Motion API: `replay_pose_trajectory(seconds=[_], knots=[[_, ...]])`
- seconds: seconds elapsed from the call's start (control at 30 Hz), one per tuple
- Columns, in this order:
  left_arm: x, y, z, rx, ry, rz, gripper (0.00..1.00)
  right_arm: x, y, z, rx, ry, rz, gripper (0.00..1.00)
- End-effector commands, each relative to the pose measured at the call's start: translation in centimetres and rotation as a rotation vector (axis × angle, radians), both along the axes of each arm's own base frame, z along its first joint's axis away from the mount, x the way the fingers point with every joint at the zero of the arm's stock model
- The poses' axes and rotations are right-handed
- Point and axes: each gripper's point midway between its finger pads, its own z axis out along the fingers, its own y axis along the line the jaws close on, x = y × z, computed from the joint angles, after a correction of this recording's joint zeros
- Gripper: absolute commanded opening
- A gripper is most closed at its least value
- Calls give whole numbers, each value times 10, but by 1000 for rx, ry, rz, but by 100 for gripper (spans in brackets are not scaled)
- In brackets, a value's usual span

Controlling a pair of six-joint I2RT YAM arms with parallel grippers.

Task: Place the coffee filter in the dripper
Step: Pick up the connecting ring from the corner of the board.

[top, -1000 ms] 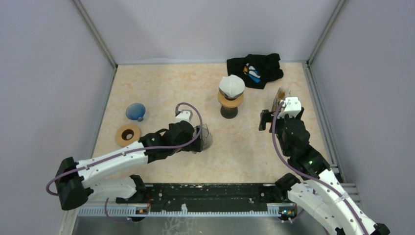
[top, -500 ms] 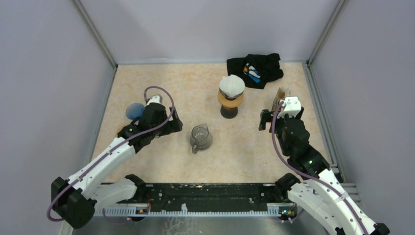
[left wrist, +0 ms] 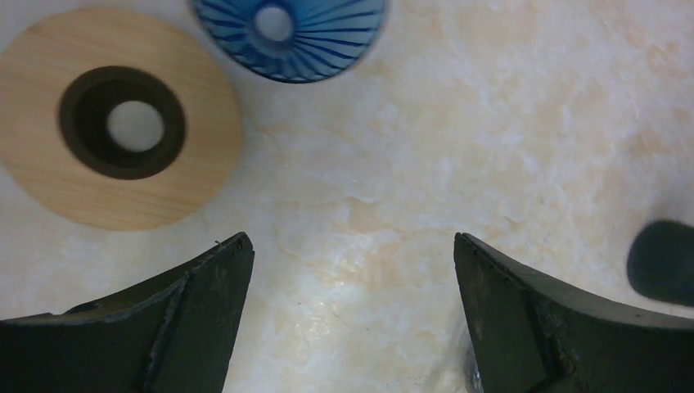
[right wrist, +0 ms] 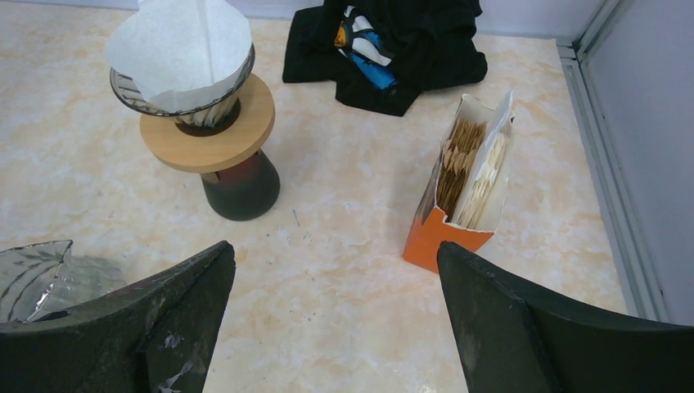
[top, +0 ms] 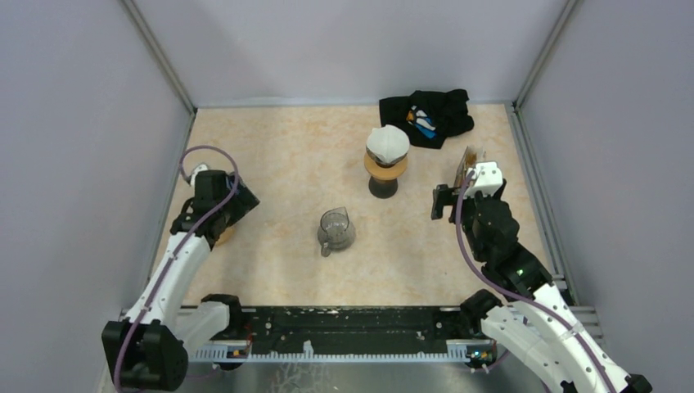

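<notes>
A white paper coffee filter (top: 387,142) sits in a clear glass dripper on a wooden ring atop a dark stand (top: 383,187); the right wrist view shows the filter (right wrist: 182,47) and the stand (right wrist: 240,187) too. A blue ribbed dripper (left wrist: 288,31) and a loose wooden ring (left wrist: 114,127) lie on the table just ahead of my left gripper (left wrist: 350,242), which is open and empty. In the top view my left gripper (top: 236,203) hides the blue dripper. My right gripper (right wrist: 335,250) is open and empty, to the right of the stand (top: 443,201).
A glass server (top: 335,229) stands mid-table and shows at the left edge of the right wrist view (right wrist: 33,274). An orange box of filters (right wrist: 466,180) stands near the right wall. A black cloth (top: 425,115) lies at the back right.
My left arm has swung left, away from the glass server, to the table's left side over the blue dripper and loose wooden ring. The right arm has not moved.
</notes>
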Motion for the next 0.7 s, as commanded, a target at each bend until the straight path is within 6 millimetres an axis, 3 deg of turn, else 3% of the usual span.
replay_pose_trajectory(seconds=[0.0,0.37,0.67], knots=[[-4,34,-11,-65,-1,161,96,0,4,18,53,-56,20,93],[-24,94,-52,-145,98,440,94,-8,7,27,100,-86,53,93],[-32,131,-80,-188,179,598,89,-11,8,30,121,-101,64,93]])
